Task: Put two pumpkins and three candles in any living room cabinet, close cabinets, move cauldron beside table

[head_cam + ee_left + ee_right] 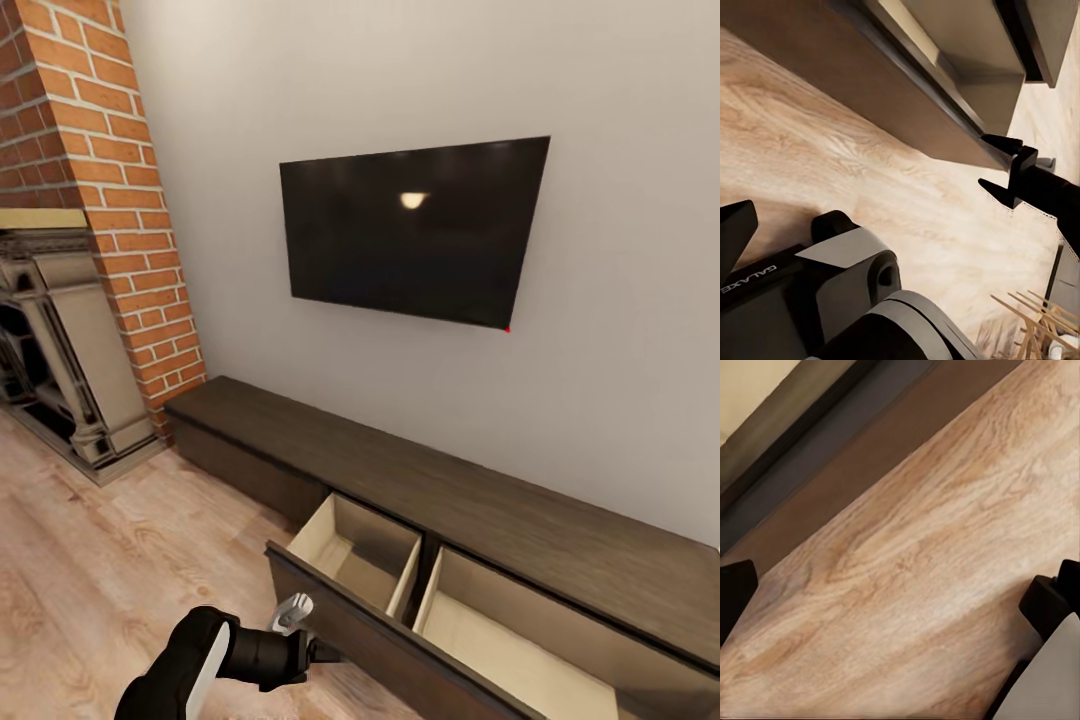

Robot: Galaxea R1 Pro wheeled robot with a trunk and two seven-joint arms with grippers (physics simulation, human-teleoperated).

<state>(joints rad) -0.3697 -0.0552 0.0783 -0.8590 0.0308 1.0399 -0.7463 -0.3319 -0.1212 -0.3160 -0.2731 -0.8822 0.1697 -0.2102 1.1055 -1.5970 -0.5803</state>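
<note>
One long dark-brown cabinet (520, 520) runs from centre left to lower right of the head view, its drawer (400, 580) pulled open with pale compartments. Just beside the drawer front, at bottom centre, the left gripper (325, 652) is visible; I cannot tell how its jaws stand, nor the right gripper's. A television (415, 230) hangs above, brick fireplace (90, 200) at upper left.
</note>
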